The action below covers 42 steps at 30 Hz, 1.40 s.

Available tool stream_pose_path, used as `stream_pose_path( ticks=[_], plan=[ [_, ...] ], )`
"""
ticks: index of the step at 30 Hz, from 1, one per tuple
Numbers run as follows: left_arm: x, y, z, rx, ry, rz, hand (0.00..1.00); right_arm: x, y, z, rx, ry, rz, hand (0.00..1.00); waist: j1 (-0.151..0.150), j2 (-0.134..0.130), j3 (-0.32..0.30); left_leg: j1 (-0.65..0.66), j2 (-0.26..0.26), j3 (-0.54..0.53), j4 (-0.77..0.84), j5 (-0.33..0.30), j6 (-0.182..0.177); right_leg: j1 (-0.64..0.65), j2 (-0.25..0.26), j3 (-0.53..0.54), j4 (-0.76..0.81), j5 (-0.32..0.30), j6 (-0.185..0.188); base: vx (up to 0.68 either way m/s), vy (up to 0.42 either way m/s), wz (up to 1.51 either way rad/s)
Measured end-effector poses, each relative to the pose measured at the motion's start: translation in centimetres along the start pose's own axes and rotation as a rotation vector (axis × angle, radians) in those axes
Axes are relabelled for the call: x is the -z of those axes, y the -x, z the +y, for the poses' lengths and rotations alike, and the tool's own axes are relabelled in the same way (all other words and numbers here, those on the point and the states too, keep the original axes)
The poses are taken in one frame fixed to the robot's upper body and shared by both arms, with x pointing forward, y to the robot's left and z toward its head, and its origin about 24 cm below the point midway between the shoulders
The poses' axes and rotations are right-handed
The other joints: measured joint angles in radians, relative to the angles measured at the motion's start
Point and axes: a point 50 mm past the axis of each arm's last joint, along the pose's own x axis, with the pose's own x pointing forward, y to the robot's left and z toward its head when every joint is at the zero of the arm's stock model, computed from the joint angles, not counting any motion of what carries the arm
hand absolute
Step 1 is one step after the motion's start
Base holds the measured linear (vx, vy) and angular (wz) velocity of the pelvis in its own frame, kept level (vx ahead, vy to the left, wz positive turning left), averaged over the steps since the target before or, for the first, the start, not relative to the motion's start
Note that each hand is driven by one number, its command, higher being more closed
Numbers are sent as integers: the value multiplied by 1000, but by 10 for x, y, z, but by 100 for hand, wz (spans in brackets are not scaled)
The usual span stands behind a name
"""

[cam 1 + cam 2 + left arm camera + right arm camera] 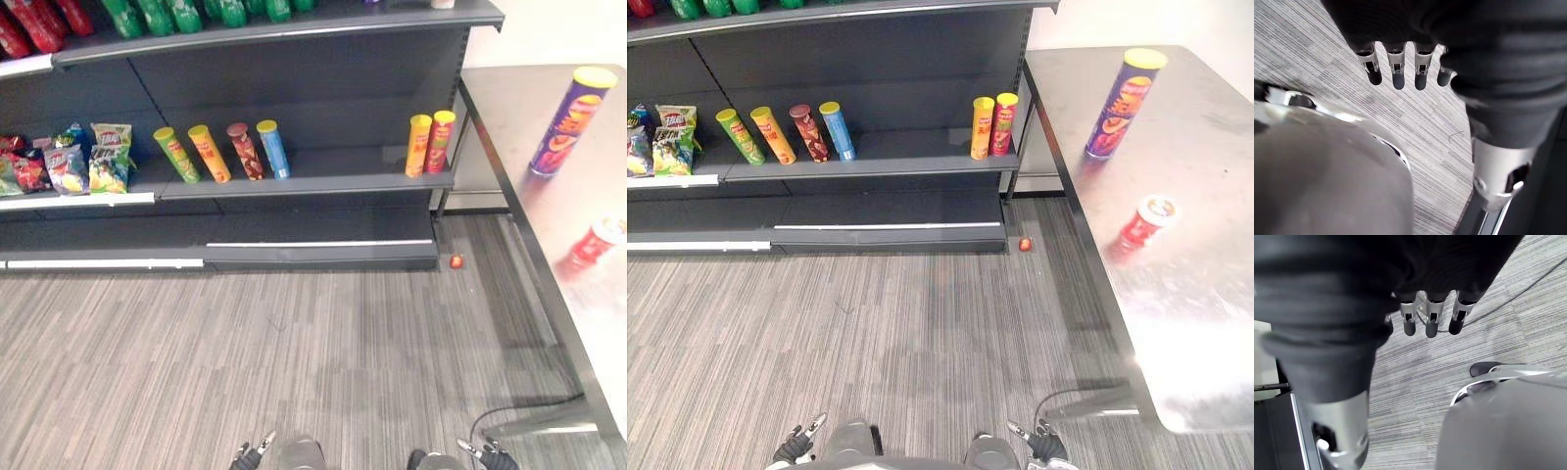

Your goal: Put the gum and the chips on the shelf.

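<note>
Grey striped carpet (294, 333) covers the lower and middle frame. A dark shelf unit (323, 108) spans the top, and a bare steel table (1195, 294) runs down the right side.

On the middle shelf board, bags (108, 157) sit at the far left. Next comes a row of four cans (209, 154), then an open stretch of board, then a pair of cans (418, 145) at its right end.

The chips can (1125, 103), purple with a yellow lid, stands upright at upper right on the table, near its left edge. The red gum tub (1146, 223) stands below it with its white lid up, well apart from the can and also near that edge.

A small red object (456, 261) lies on the carpet by the shelf's foot.

At the bottom of the frame, the left hand (1396, 73) and right hand (1432, 320) hang over open carpet, fingers relaxed and empty.
</note>
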Motion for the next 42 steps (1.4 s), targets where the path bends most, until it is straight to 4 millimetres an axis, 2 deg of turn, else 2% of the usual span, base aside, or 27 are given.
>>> stream_pose_path(
  ticks=[1, 2, 3, 4, 5, 6, 7, 9, 10, 12, 15, 16, 17, 19, 20, 21, 22, 23, 24, 27, 30, 34, 36, 38, 39, 40, 42],
  plan=[
    [0, 0, 1, -3, 2, 1, 0, 1, 0, 0, 0, -2, 4, 0, 3, -4, 1, -15, -7, 5, -58, -6, 10, 17, -7, 6, -13, -6, 9, 400, 240, -42],
    [0, 0, 4, -7, -10, 1, 0, 3, 1, 2, -2, -12, 12, 0, 9, -17, 2, -21, -20, 17, -227, -3, 19, 43, -33, 22, -29, -20, 37, 378, 302, -40],
    [3, 2, 7, -12, -18, 7, 0, 7, 2, 2, -1, -17, 17, 0, 8, -24, -4, -6, -34, 10, -458, 35, 30, 63, -57, 34, -36, -39, 68, 448, 383, -40],
    [5, 2, 7, -14, -20, 12, 0, 8, 2, 1, 1, -15, 18, 0, 8, -21, -8, 11, -40, -14, -579, 63, 31, 74, -63, 44, -39, -54, 91, 374, 394, -40],
    [8, 4, 11, -22, -20, 22, 0, 10, 3, 2, -1, -10, 30, 0, 14, -34, -12, 33, -65, -10, -624, 198, 48, 100, -89, 69, -48, -67, 107, 411, 336, -27],
    [5, 4, 18, -42, -32, 13, 0, 12, 3, 11, -25, -8, 33, 0, 5, -65, -35, 30, -92, 15, -620, 158, 55, 97, -106, 85, -44, -66, 106, 432, 281, -22],
    [3, 3, 19, -42, -35, 4, 0, 11, 2, 13, -33, -2, 30, 0, 4, -73, -38, 24, -90, 18, -607, 136, 55, 84, -92, 102, -26, -64, 105, 422, 166, -23],
    [10, 5, 24, -58, -31, 42, 0, 8, 0, 19, -45, -11, 34, 0, 23, -87, -47, 22, -94, 20, -499, 53, 54, 82, -69, 150, -18, 3, 64, 462, 215, -58],
    [13, 6, 27, -69, -21, 58, 0, 9, 0, 22, -50, -14, 38, 0, 18, -85, -51, 28, -94, 23, -475, 40, 54, 92, -73, 170, -23, 17, 65, 432, 240, -54],
    [14, 6, 32, -79, -39, 69, 0, 10, 0, 27, -63, -17, 44, 0, 12, -109, -72, 58, -109, 34, -451, 33, 54, 91, -106, 221, 1, 51, 64, 312, 173, -53],
    [15, 7, 33, -59, -123, 80, 0, 8, -1, 27, -58, -30, 34, 0, 14, -93, -101, 175, -147, 61, -559, 24, 67, -84, -135, 321, 302, 124, 69, 241, 137, -74],
    [12, 6, 32, -39, -194, 79, 0, 3, -2, 25, -52, -30, 14, 0, 5, -90, -98, 234, -159, 96, -625, 3, 92, -182, -163, 308, 479, 190, 79, 254, 123, -70],
    [12, 5, 30, -30, -218, 80, 0, 1, -2, 24, -49, -30, 6, 0, 1, -88, -93, 267, -166, 111, -655, -5, 100, -209, -177, 297, 536, 220, 73, 152, 69, -59],
    [12, 5, 30, -23, -259, 86, 0, -3, -3, 23, -43, -46, -5, 0, -3, -85, -70, 348, -177, 158, -713, -4, 103, -268, -224, 217, 690, 205, 48, 131, 58, -53],
    [13, 6, 31, -19, -299, 93, 0, -6, -4, 23, -44, -37, -13, 0, -12, -85, -69, 406, -177, 188, -754, -4, 103, -299, -252, 86, 766, 128, -5, 177, 22, -65],
    [14, 6, 31, -16, -312, 101, 0, -8, -4, 23, -49, -22, -20, 0, -18, -84, -68, 442, -174, 216, -781, -4, 102, -315, -252, -41, 782, 60, -13, 146, -3, -58],
    [14, 6, 31, -18, -312, 102, 0, -8, -5, 23, -49, -23, -21, 0, -18, -84, -68, 444, -174, 221, -785, -4, 101, -318, -250, -61, 778, 53, -13, 176, -29, -64],
    [12, 5, 30, -15, -313, 96, 0, -9, -5, 25, -51, -21, -20, 0, -20, -90, -68, 463, -180, 256, -805, -1, 95, -331, -225, -216, 661, 56, -12, 188, -41, -66],
    [12, 5, 28, -15, -303, 100, 0, -9, -5, 23, -46, -23, -21, 0, -21, -85, -69, 480, -186, 270, -834, 9, 82, -296, -211, -292, 580, 26, -33, 198, -34, -81],
    [15, 3, 16, 16, -308, 105, 0, -25, -9, 19, -40, -10, -49, 0, -23, -38, -39, 495, -184, 321, -921, 58, 58, -278, -181, -432, 469, 23, -41, 135, -29, -79],
    [13, 3, 16, 27, -326, 105, 0, -24, -9, 21, -47, 8, -45, 0, -39, -45, -25, 529, -196, 351, -955, 81, 44, -249, -155, -448, 408, 9, -63, 60, -64, -46],
    [10, 2, 15, 34, -323, 99, 0, -12, -6, 17, -37, 12, -18, 0, -39, -54, -30, 533, -204, 356, -937, 94, 32, -178, -91, -431, 218, 7, -60, 56, -36, -17],
    [6, 2, 20, 23, -326, 89, 0, -7, -4, 21, -48, 13, -2, 0, -40, -80, -40, 460, -192, 356, -768, 62, -5, -167, -87, -398, 125, -12, -43, 23, -61, -23],
    [9, 3, 17, 31, -313, 91, 0, -7, -4, 18, -52, 52, -1, 0, -39, -54, -32, 314, -49, 348, -319, 42, 3, -136, -48, -337, 82, -8, -39, -27, -104, -74],
    [16, 5, 16, 30, -292, 108, 0, -7, -4, 13, -44, 61, 0, 0, -38, -41, -30, 292, -7, 342, -220, 56, 11, -123, -27, -310, 80, -8, -40, 13, -25, -117],
    [22, 7, 15, 24, -250, 115, 0, -5, -2, 6, -25, 66, -1, 0, -30, -10, -31, 245, 51, 306, -68, 85, 22, -102, 6, -253, 81, -15, -55, 73, 94, -149],
    [26, 8, 15, 20, -216, 128, 0, -3, -1, 0, -11, 58, 6, 0, -13, 1, -33, 216, 19, 207, -45, 30, 27, -98, 14, -150, 80, -17, -58, 122, 168, -168]
  ],
)
